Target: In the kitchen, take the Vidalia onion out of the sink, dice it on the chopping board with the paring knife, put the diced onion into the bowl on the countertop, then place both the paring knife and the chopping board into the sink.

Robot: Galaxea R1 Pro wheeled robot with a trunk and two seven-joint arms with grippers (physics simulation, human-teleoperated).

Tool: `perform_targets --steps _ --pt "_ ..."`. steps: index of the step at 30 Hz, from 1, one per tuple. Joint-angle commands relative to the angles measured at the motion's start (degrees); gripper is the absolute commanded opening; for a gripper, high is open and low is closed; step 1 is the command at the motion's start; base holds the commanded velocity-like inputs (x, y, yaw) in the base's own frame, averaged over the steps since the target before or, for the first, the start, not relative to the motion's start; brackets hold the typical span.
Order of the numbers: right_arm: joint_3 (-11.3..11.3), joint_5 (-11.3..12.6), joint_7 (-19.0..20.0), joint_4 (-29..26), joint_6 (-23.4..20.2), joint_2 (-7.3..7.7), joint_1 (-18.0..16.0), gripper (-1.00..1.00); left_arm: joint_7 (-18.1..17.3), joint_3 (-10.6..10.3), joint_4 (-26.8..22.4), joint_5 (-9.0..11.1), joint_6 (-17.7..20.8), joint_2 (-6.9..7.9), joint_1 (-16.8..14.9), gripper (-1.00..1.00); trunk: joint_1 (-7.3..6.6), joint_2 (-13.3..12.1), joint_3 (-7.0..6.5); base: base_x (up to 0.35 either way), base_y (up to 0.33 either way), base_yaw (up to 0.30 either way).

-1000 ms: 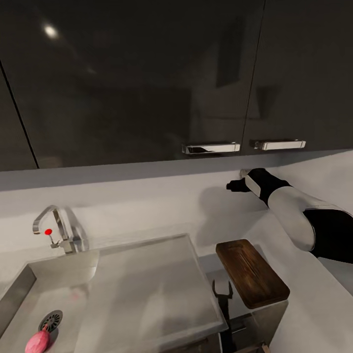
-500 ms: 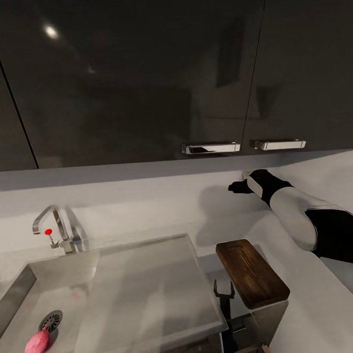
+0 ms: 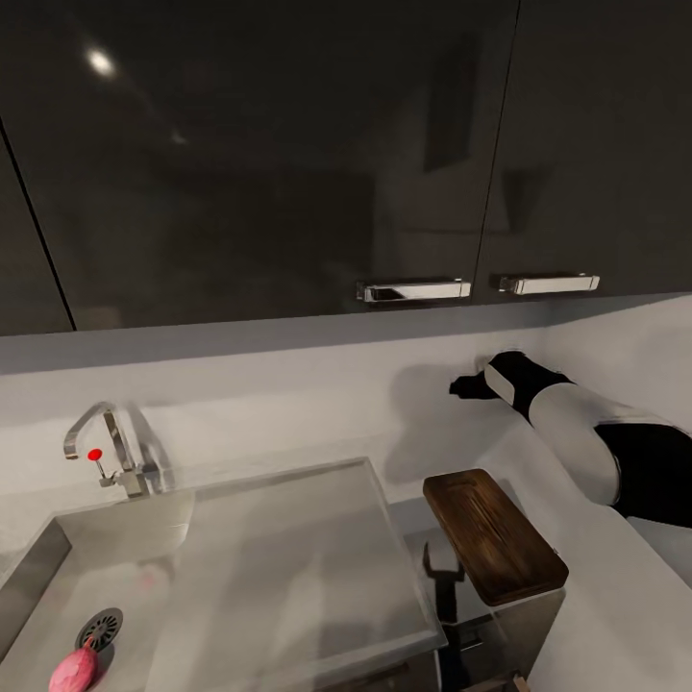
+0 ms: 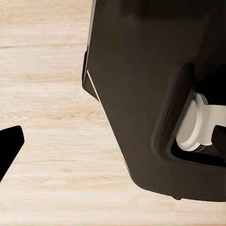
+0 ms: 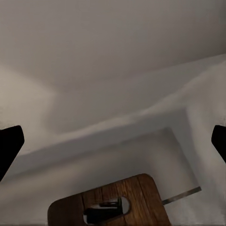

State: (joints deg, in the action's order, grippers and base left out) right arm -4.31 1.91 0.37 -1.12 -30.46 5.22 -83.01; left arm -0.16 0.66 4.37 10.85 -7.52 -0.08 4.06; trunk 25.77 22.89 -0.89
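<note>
glossy black cabinets (image 3: 288,163) – grained wood chopping board (image 3: 492,534) – matt grey sink (image 3: 240,567)

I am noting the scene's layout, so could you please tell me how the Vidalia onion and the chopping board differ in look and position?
The Vidalia onion is small, pinkish-red and roundish; the chopping board is much larger, dark brown, flat and rectangular, with visible grain. The onion lies in the sink beside the round drain; the board rests on the grey countertop to the sink's right. Neither is held by a gripper.
</note>
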Motion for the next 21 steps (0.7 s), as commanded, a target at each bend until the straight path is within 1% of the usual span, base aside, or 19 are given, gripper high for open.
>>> perform_targets --steps 1,4,6,8,9,11,14,16,18,21 --pt "-0.43 0.2 0.06 -0.11 -0.32 0.02 0.19 1.0 -0.02 0.04 0.11 0.31 -0.3 -0.01 -0.01 1.0 0.02 0.03 0.0 0.0 0.0 0.0" --pt "-0.48 -0.11 0.18 -0.08 -0.29 0.2 0.92 1.0 0.05 0.04 0.11 0.31 -0.3 -0.01 -0.01 1.0 0.02 0.03 0.0 0.0 0.0 0.0" --pt "-0.5 -1.3 0.25 -0.05 -0.25 0.26 1.23 1.0 0.1 0.04 0.11 0.31 -0.3 -0.01 -0.01 1.0 0.02 0.03 0.0 0.0 0.0 0.0" --pt "-0.49 -3.91 0.6 -0.05 -0.23 0.29 1.8 1.0 0.14 0.04 0.11 0.31 -0.3 -0.01 -0.01 1.0 0.02 0.03 0.0 0.0 0.0 0.0" --pt "-0.46 -6.62 1.87 -0.08 -0.22 0.44 2.34 1.0 0.15 0.04 0.11 0.31 -0.3 -0.01 -0.01 1.0 0.02 0.03 0.0 0.0 0.0 0.0" --pt "-0.44 -8.34 4.01 -0.1 -0.21 0.74 2.59 1.0 0.2 0.04 0.11 0.31 -0.3 -0.01 0.0 1.0 0.02 0.03 0.0 0.0 0.0 0.0" --pt "-0.44 -9.14 5.75 -0.1 -0.18 1.18 2.69 1.0 0.23 0.04 0.11 0.31 -0.3 -0.01 0.02 1.0 0.02 0.03 0.0 0.0 0.0 0.0" --pt "-0.45 -9.44 6.6 -0.11 -0.19 1.99 2.73 1.0 0.24 0.04 0.11 0.31 -0.3 -0.01 0.0 1.0 0.02 0.03 0.0 0.0 0.0 0.0" --pt "-0.47 -9.49 6.95 -0.11 -0.2 2.38 2.75 1.0 0.24 0.04 0.11 0.31 -0.3 -0.04 0.01 1.0 0.02 0.03 0.0 0.0 0.0 0.0" --pt "-0.5 -9.53 7.75 -0.11 -0.16 2.56 2.76 1.0 0.24 0.04 0.11 0.31 -0.3 -0.08 0.0 1.0 0.02 0.03 0.0 0.0 0.0 0.0"
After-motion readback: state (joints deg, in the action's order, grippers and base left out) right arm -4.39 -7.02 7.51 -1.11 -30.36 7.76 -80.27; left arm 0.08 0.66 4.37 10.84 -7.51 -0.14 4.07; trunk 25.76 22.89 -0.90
